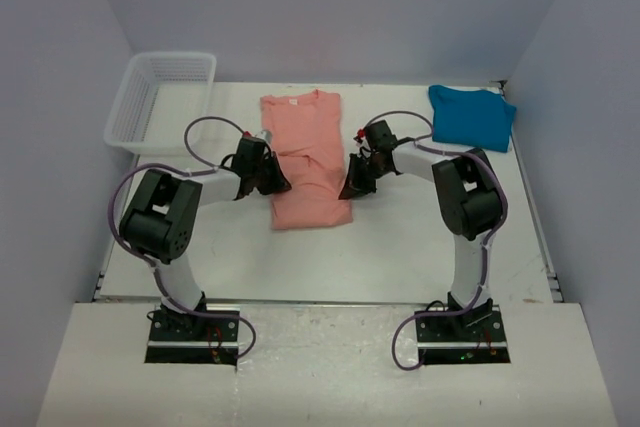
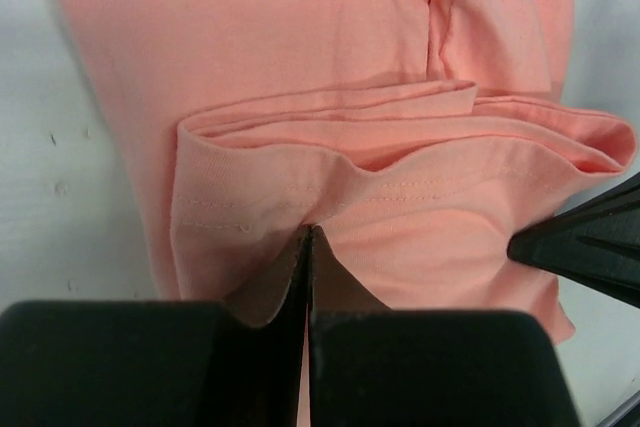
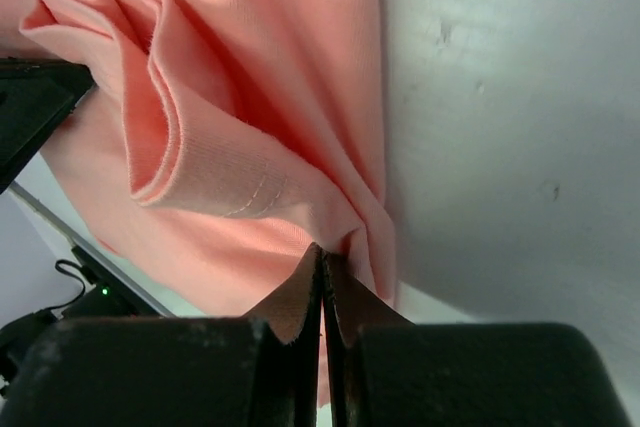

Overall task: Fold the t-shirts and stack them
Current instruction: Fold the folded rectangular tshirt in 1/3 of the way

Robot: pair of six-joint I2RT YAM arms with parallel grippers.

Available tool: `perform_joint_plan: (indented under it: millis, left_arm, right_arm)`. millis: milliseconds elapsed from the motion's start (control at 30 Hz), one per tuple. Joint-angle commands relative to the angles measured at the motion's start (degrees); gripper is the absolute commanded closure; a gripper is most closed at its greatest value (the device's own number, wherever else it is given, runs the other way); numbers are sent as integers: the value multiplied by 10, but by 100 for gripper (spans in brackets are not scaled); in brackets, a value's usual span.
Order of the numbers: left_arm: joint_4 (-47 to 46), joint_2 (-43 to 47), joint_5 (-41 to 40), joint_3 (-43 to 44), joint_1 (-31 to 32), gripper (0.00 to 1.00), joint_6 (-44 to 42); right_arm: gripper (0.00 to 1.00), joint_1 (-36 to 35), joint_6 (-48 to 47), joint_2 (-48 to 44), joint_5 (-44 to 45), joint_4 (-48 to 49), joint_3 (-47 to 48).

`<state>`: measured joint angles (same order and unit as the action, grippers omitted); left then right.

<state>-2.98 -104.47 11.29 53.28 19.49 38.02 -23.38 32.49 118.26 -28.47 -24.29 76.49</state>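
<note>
The salmon-pink t-shirt (image 1: 305, 157) lies lengthwise in the middle of the table, folded into a narrow strip with its collar at the far end. My left gripper (image 1: 272, 179) is shut on its left edge, pinching the hemmed cloth (image 2: 300, 197). My right gripper (image 1: 352, 182) is shut on its right edge, pinching a bunched fold (image 3: 300, 197). The right gripper's dark tip (image 2: 580, 242) shows in the left wrist view. The teal-blue t-shirt (image 1: 472, 115) lies folded at the far right.
A white mesh basket (image 1: 160, 99) stands at the far left corner. The white table (image 1: 390, 247) ends at its near edge just before the arm bases.
</note>
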Motion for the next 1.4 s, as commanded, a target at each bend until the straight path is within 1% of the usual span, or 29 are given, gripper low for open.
perform_joint_plan:
  millis: [0,100,300,400,667,800,1000,1133,1200,1233,1300,1333,1367]
  left_arm:
    - [71,4,-59,-67,4,100,-16]
    - [60,15,-55,-96,7,100,-20]
    - [45,37,-54,-143,31,100,-15]
    - [40,72,-58,-182,46,100,-3]
    - [40,182,-46,-262,85,100,41]
    - [49,251,-45,-296,89,100,51]
    - [65,302,-49,-307,92,100,49]
    - [73,338,-65,-299,100,100,32]
    - [81,365,-78,-290,104,97,15]
    - [84,373,-83,-285,104,92,9]
    - [93,391,-93,-269,103,87,-14]
    - [105,394,-94,-260,104,81,-22]
    - [108,399,-96,-247,104,78,-35]
  right_arm:
    - [100,-9,4,-28,26,7,-74]
    - [100,-23,17,-50,29,42,-118]
    - [100,-73,54,-108,44,100,-236]
    - [100,-89,66,-136,55,117,-274]
    - [100,-98,87,-193,68,137,-326]
    - [100,-111,98,-215,70,151,-362]
    - [100,-132,94,-233,77,173,-390]
    - [100,-146,67,-274,78,169,-391]
    - [100,-156,64,-296,95,157,-387]
    - [100,-160,60,-306,97,152,-384]
    - [99,-171,57,-342,106,134,-379]
    - [97,-174,53,-354,106,123,-376]
    - [96,-182,50,-377,109,114,-368]
